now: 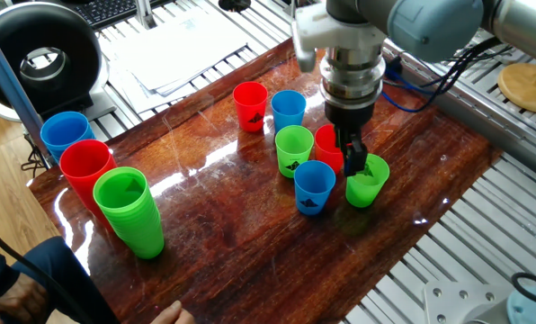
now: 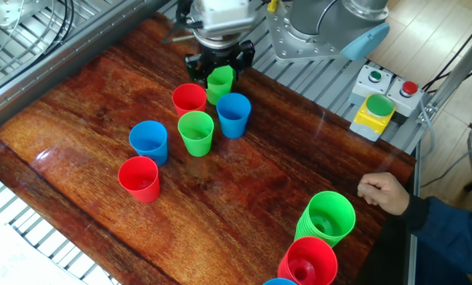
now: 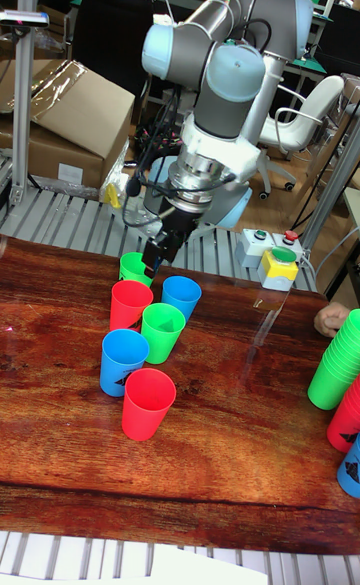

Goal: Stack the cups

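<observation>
six light, thin-walled, slippery cups sit loose and unstacked mid-table [image 1: 214, 207], and the gripper [image 1: 354, 162] hangs at the rim of the far green cup [image 1: 366, 183], jaws seemingly apart astride the cup — pinch gently there.

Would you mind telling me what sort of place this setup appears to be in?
Most likely a robotics lab or workshop: the arm's gripper works over a wooden table, with a button box beside it and cardboard boxes behind.

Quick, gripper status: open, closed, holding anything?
Gripper: over the rim of the green cup nearest it, one finger to either side; it is open and has not closed on the cup.
</observation>
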